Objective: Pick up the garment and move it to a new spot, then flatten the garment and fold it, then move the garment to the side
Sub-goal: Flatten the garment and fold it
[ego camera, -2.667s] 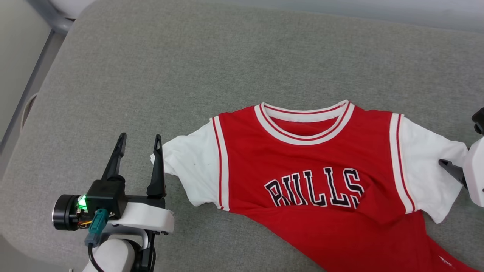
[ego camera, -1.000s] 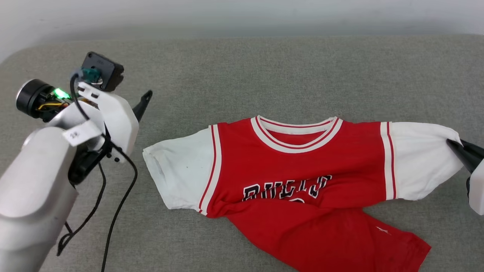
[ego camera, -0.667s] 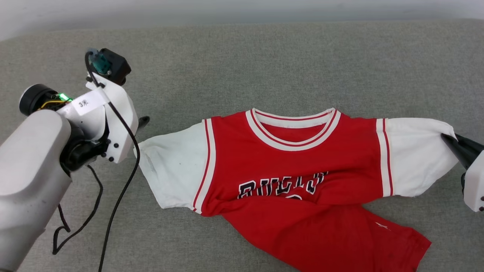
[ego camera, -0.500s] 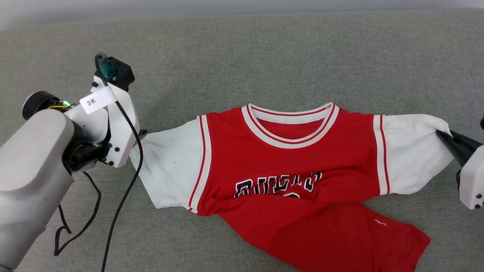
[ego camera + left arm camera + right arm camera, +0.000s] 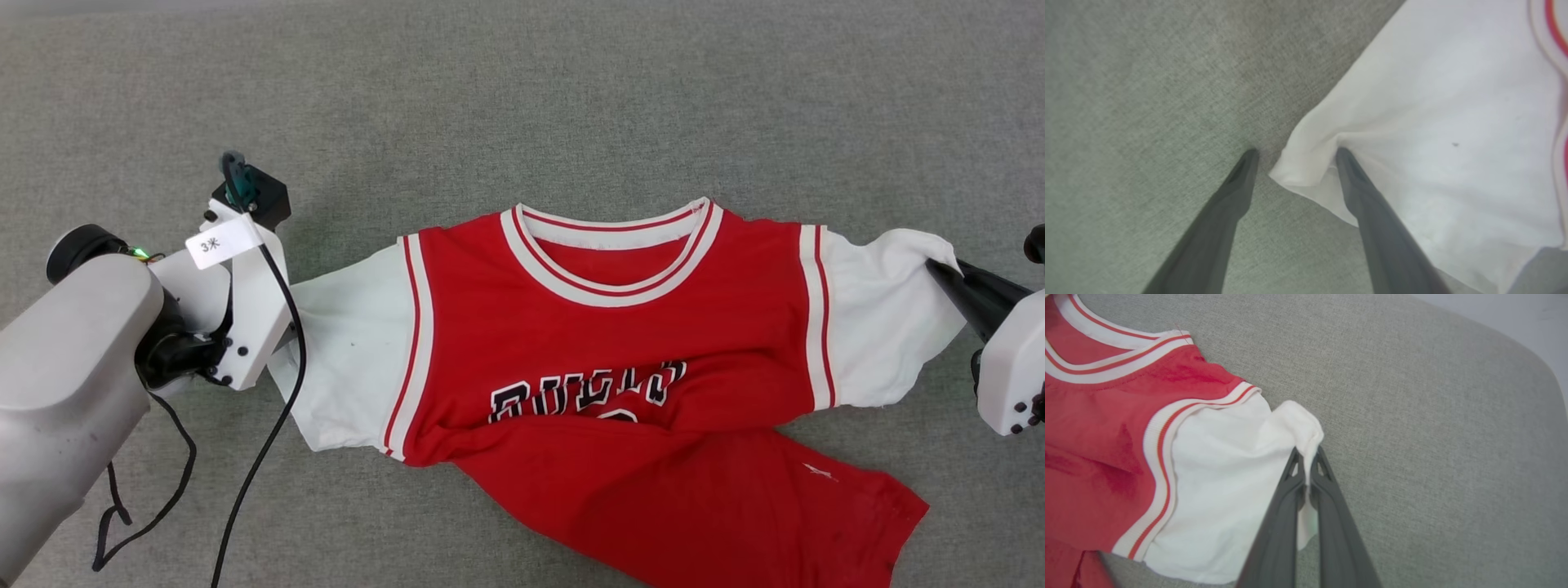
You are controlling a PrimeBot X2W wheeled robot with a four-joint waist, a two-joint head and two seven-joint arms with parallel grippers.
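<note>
The garment [image 5: 604, 327], a red jersey with white sleeves and a striped collar, lies front up on the grey surface, its lower half crumpled over the black letters. My left gripper [image 5: 1296, 152] is open and points down at the end of the garment's left sleeve [image 5: 1433, 122]. One finger rests on the cloth and the other on the bare surface, with the sleeve corner between them. In the head view its white wrist housing [image 5: 245, 327] covers the fingers. My right gripper [image 5: 1306, 453] is shut on the edge of the other white sleeve [image 5: 882, 310], at the right [image 5: 939, 273].
The grey fabric-covered table [image 5: 522, 98] stretches far beyond the garment. A black cable [image 5: 261, 441] hangs from my left wrist over the surface. The table's rounded far edge [image 5: 1549, 379] shows in the right wrist view.
The head camera has tilted down. My left arm has come down from up-left of the left sleeve to its end, still open. The right gripper has shut on its sleeve.
</note>
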